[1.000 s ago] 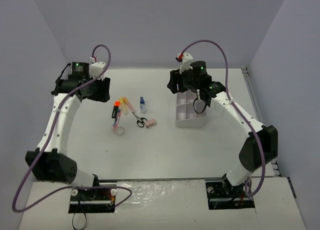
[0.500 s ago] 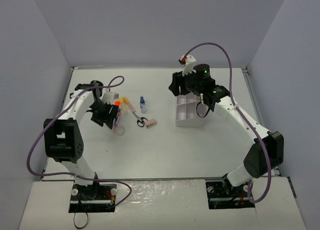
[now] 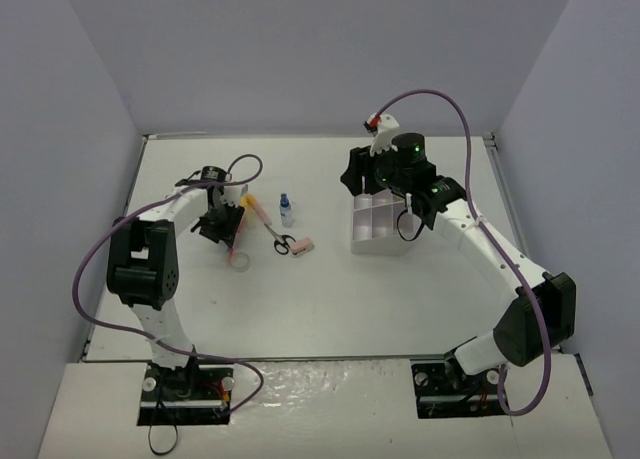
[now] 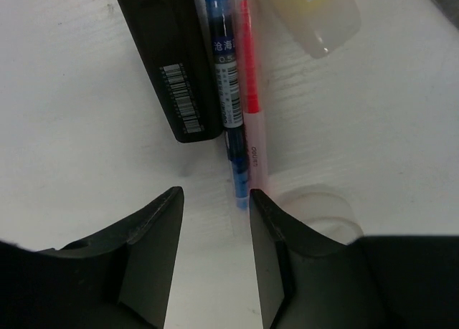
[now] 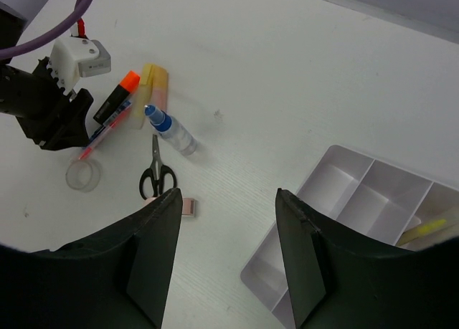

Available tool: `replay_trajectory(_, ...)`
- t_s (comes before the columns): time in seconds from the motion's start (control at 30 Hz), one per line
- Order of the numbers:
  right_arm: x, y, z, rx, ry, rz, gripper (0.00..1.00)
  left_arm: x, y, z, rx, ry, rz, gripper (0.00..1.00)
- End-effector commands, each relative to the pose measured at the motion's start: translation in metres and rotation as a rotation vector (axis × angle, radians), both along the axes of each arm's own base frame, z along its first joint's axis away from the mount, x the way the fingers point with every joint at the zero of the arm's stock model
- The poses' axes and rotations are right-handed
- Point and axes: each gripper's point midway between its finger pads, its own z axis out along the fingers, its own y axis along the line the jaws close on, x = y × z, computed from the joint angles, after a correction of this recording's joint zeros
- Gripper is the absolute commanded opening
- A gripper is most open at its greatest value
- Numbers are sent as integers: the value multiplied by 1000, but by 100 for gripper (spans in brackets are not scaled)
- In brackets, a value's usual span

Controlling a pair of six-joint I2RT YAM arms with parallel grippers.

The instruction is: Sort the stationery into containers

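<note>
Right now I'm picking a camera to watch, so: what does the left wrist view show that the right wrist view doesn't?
Only the left wrist view: the barcode on the black highlighter and the print on the blue pen, just ahead of the open left hand. Only the right wrist view: the white tray, bottle and eraser. Both: the highlighter, pink pen and tape ring.

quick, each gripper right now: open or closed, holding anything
left gripper: open, empty, by the blue pen tip
right gripper: open, empty
</note>
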Motion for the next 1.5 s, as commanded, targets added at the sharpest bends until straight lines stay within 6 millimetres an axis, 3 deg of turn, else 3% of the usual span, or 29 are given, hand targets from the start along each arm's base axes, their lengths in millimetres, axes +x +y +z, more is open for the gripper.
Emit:
replay_trajectory(0.0, 0, -4, 39, 43, -109, -17, 52, 25, 7, 22, 43, -119, 44, 34)
replay_trajectory(0.57, 3, -15, 40, 30, -115, -35, 53, 13, -7, 10, 40, -97, -23, 34)
replay_trajectory(0.8, 5, -22, 45, 40, -120, -42, 53, 7, -3, -8, 86, -29, -18, 33)
replay_trajectory(0.9, 6, -28, 47, 43, -125, -54, 53, 6, -1, -11, 97, -19, -17, 24)
replay_trajectory(1.03, 7, -34, 48, 44, -127, -67, 53, -1, -3, -12, 85, 13, -24, 3)
replay_trajectory(1.23, 8, -35, 47, 48, -122, -67, 53, -5, -14, 2, 18, 5, -50, 0)
replay_trajectory(1.47, 7, -32, 60, 73, -129, -63, 52, 13, -34, 54, -111, -114, -31, 0)
